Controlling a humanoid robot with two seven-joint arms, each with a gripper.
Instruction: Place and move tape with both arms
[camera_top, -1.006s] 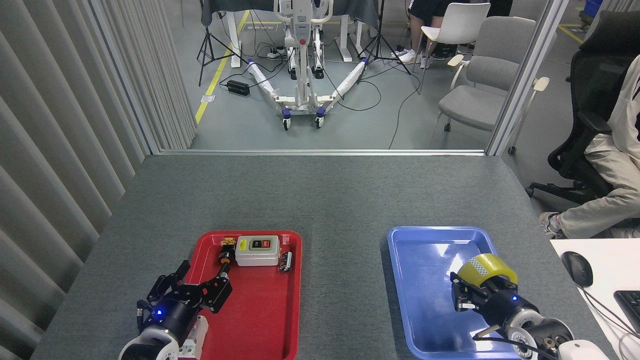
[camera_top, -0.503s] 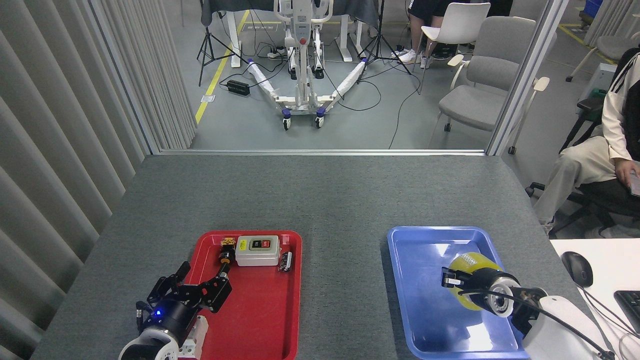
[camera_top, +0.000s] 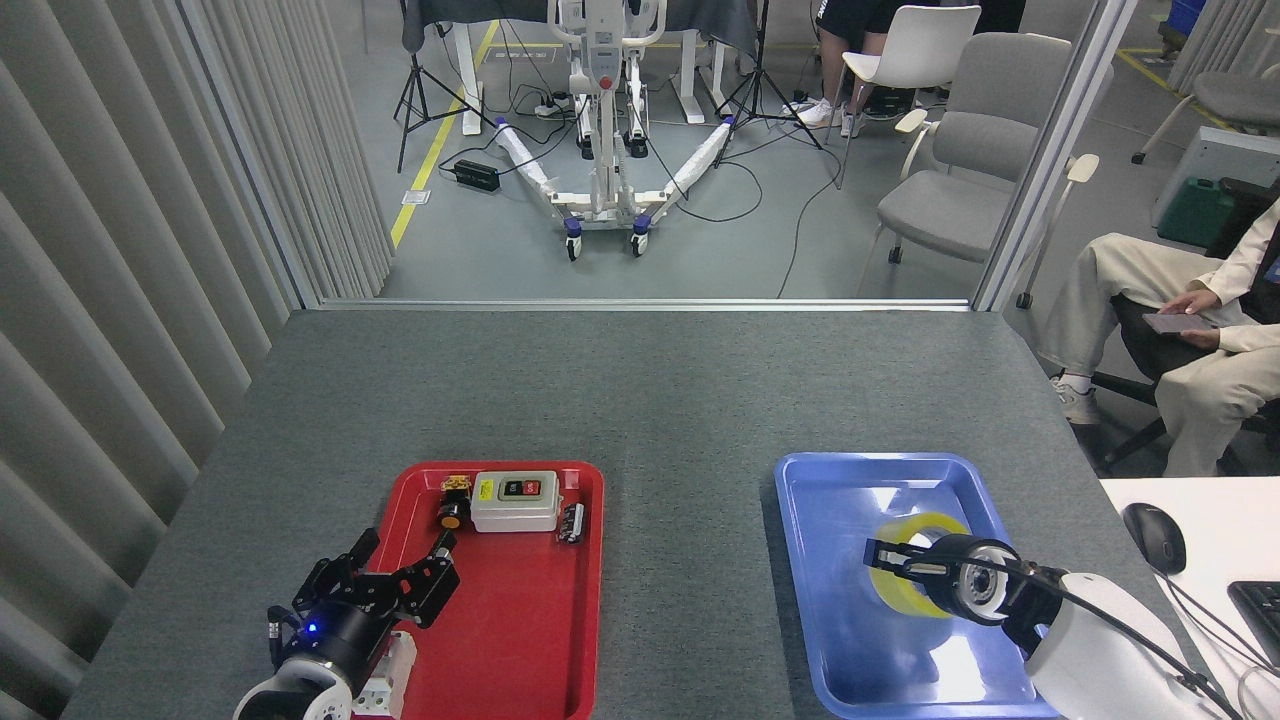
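The yellow tape lies low in the blue tray, its ring facing up. My right gripper reaches in from the lower right and is opening at the roll's wall, one black finger crossing the core. Part of the roll is hidden behind the black gripper. My left gripper hovers over the near left corner of the red tray. It is open, fingers spread, with nothing between them.
The red tray's far end holds a grey switch box, a small orange-tipped part and a black part. A white desk with a mouse borders the table's right. A seated person is at the far right.
My right gripper has turned over and lowered the tape from upright above the tray down into it, shifting slightly left. The left gripper dipped a little. The seated person rolled back.
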